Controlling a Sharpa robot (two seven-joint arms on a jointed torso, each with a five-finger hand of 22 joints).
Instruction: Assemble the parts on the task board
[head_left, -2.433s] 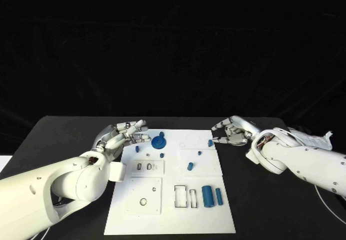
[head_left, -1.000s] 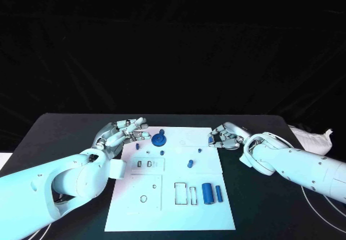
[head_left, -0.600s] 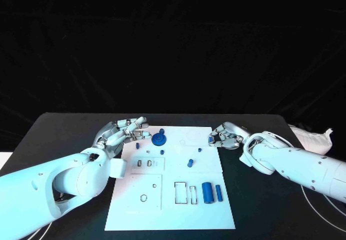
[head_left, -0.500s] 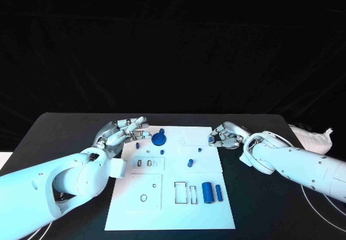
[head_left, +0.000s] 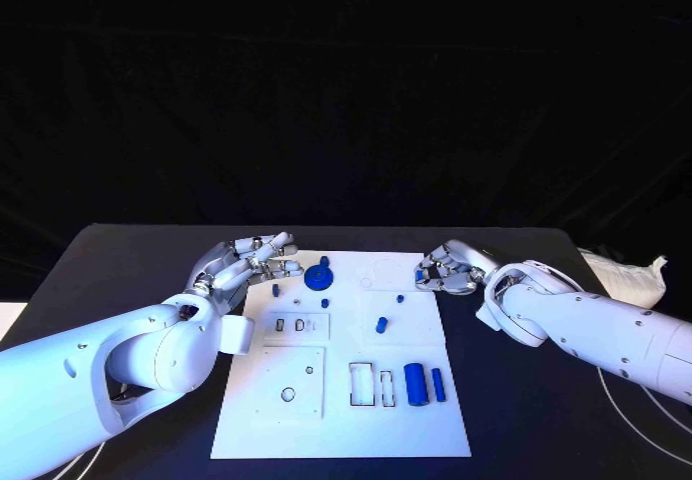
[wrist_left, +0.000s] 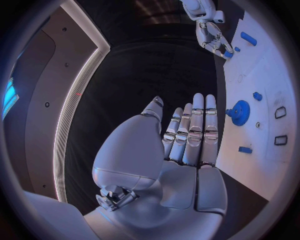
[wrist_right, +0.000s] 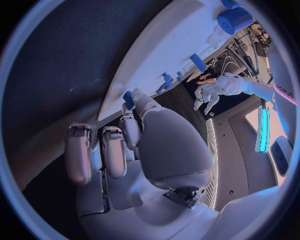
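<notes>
Both hands sit at the far corners of the task board (head_left: 339, 400) in the head view. At the board's far left corner the left hand (head_left: 242, 262) holds nothing, its fingers reaching toward the board. The right hand (head_left: 447, 270) is at the far right corner with its fingers curled in, holding a small blue part. On the white board, which lies in the middle of the black desk (head_left: 130, 270), a blue gear (head_left: 319, 278) sits near the left hand, with a short blue peg (head_left: 276, 291) just to its left and a small stud (head_left: 327, 302) below it. Mid-board lies a blue pin (head_left: 381, 324). Near the front right, a thick blue cylinder (head_left: 414, 384) and a thin blue rod (head_left: 437, 384) lie side by side beside two rectangular slots (head_left: 371, 386).

From the left wrist, the left hand (wrist_left: 181, 145) is flat, fingers straight, close together and empty above the dark desk beside the board (wrist_left: 275, 75); the gear (wrist_left: 239, 110) lies just past the fingertips (wrist_left: 203, 100).

From the right wrist, the right hand (wrist_right: 125, 150) has its fingers bent, and a small blue part (wrist_right: 128, 98) is pinched at the thumb tip, at the edge of the board (wrist_right: 169, 45).
</notes>
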